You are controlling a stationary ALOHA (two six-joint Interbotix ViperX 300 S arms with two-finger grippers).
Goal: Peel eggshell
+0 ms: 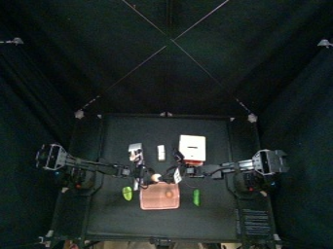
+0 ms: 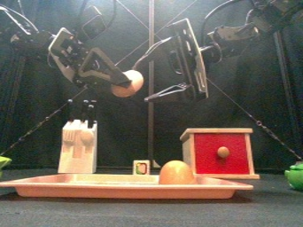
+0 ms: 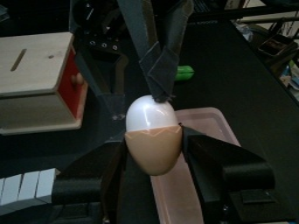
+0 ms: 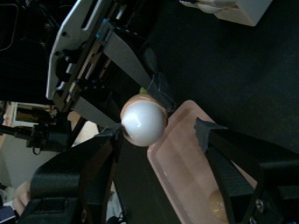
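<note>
From the front we're only seeing a sliver of the green pieces [image 2: 295, 176], which are getting cut off at both side edges. In the top view the egg [image 1: 156, 178] is looking too tiny for us to tell shell from peeled part. The left gripper [image 3: 156, 156] is hiding the sides of the eggshell [image 3: 153, 150] in its wrist view. We're seeing the board [image 4: 201, 175] running off the frame in the right wrist view.
</note>
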